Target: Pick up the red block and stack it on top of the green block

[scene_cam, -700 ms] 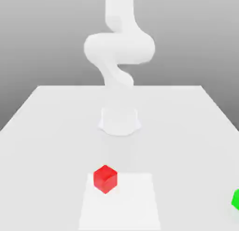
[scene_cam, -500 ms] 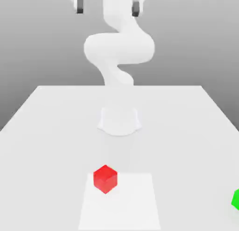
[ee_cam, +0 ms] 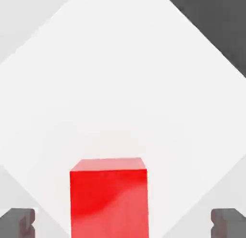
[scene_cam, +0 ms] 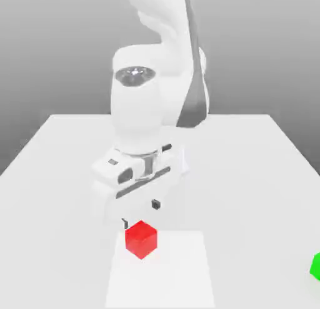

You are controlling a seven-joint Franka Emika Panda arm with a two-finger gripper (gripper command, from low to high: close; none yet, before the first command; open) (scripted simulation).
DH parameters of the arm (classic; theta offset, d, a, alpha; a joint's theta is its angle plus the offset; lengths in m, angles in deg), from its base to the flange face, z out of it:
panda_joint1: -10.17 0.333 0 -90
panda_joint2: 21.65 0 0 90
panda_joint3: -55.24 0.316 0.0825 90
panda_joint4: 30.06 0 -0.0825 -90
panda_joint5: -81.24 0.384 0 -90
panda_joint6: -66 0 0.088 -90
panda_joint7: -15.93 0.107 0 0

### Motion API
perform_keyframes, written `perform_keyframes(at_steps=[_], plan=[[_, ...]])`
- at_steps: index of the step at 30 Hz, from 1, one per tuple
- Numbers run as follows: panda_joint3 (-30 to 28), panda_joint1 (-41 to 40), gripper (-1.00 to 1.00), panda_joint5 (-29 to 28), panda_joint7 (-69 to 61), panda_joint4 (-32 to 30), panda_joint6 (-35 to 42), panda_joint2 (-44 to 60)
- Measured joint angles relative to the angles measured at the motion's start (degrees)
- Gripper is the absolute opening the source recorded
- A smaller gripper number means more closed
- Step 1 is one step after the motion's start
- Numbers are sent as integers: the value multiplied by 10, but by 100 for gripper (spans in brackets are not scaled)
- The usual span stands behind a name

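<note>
**Inspector A:** The red block (scene_cam: 140,239) is seen resting on the table (scene_cam: 56,152), on a paler square patch (scene_cam: 181,270) toward the near edge in the exterior view; one corner is turned toward that camera; no contact with the arm is observed.

**Inspector B:** The gripper (scene_cam: 140,213) is noted just above and behind the block in the exterior view, pointed downward; its two dark fingertips (scene_cam: 155,204) are seen apart, above the level of the block's top face.

**Inspector A:** In the hand view the red block (ee_cam: 108,196) is recorded between the two dark fingertips (ee_cam: 19,222), with a clear gap on either side; the jaws are judged spread wide and nothing is held.

**Inspector B:** The green block (scene_cam: 315,265) is found at the exterior view's right edge, partly cut off by the frame; it is set on the table, well apart from the red block and from the pale patch.

**Inspector A:** The white arm (scene_cam: 153,95) is seen bent forward over the table, its wrist housing above the gripper; the base is largely hidden behind it.
</note>
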Motion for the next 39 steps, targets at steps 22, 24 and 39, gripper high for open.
perform_keyframes(at_steps=[22, 24, 39], plan=[[41, -52, -100, -32, 21, -8, 32, -37], [57, -24, -100, -52, 45, 17, 54, -35], [218, 204, -100, -54, 157, 318, 201, 123]])
